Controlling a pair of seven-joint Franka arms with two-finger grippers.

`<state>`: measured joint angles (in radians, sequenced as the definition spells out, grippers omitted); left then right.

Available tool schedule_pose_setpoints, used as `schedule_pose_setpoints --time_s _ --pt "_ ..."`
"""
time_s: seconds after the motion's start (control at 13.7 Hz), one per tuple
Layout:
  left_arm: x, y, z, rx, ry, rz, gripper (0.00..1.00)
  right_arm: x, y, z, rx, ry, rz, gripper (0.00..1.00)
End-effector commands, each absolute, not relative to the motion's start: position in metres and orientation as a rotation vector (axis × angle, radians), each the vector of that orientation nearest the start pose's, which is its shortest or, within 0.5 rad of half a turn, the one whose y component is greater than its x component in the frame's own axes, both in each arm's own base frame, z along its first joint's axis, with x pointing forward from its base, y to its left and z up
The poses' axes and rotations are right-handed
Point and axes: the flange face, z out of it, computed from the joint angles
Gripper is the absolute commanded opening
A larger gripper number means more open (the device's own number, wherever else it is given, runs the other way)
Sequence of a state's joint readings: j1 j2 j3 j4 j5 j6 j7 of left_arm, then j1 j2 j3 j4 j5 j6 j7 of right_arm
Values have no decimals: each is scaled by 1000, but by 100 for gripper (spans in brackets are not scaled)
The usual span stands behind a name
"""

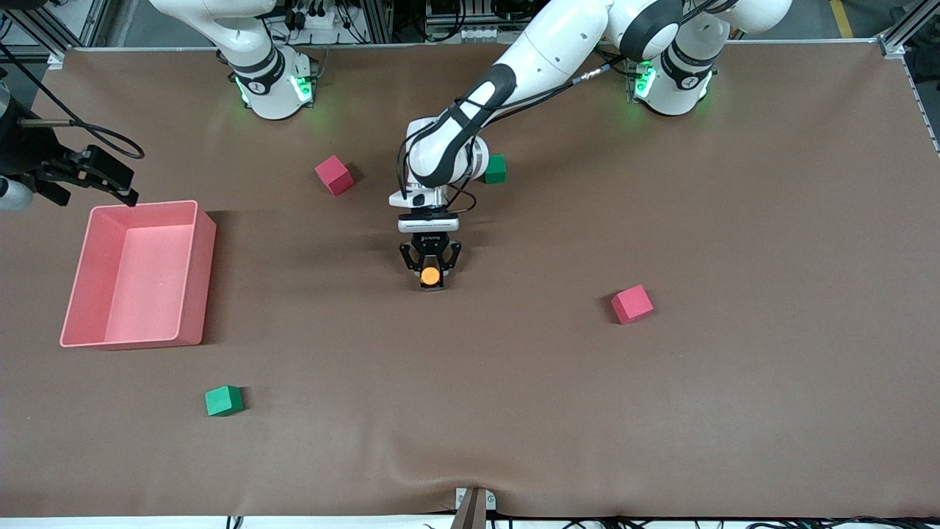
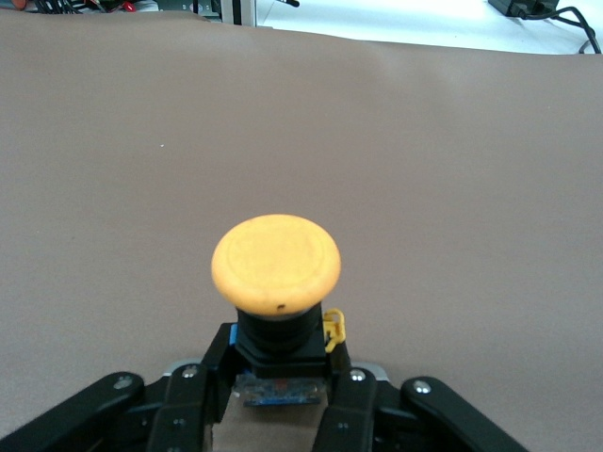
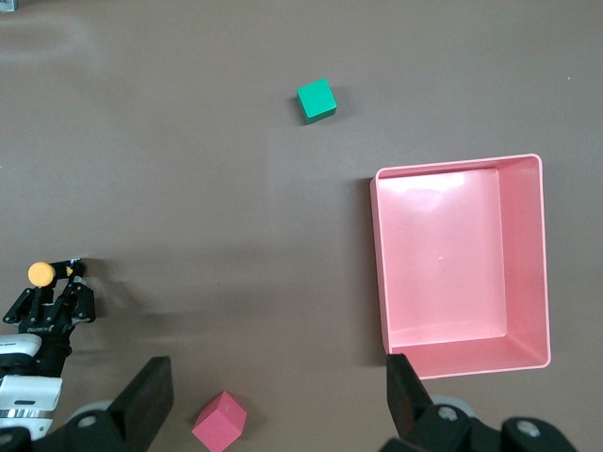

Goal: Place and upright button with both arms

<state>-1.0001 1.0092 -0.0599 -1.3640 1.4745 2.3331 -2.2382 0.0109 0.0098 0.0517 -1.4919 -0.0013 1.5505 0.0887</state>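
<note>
While the left gripper (image 1: 430,281) is squeezing the button (image 1: 429,276) at mid-table, the cap is pointing up. The right gripper (image 3: 278,400) is waiting high up beside the pink bin (image 1: 81,272), jaws wide apart.

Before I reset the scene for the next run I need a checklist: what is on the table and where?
button: 1, orange cap, black body, mid-table in the left gripper.
pink cubes: 2, one near the right arm's base, one toward the left arm's end.
green cubes: 2, one near the front camera, one partly hidden by the left arm.
bin: 1, pink, toward the right arm's end.
left gripper: shut on the button.
right gripper: open, waits high up beside the bin.
</note>
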Motion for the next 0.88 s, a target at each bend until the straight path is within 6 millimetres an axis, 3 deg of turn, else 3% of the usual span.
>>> schedule_pose_setpoints --time_s 0.0,0.07,0.37,0.51,0.8 --pt "381 -631 113 -2858 -131 -1527 91 556 32 658 -3121 35 -77 100" --pt "376 -634 116 -2855 -127 -1534 100 556 32 658 -3121 35 -77 100" --pt "364 -645 130 -2869 -183 -1522 100 556 32 658 -3121 35 -77 100" --pt "343 -658 143 -2910 -285 -1447 100 556 32 658 -3121 35 -77 100" --pt "313 -675 193 -2911 -405 -1167 100 556 32 658 -3121 35 -80 100"
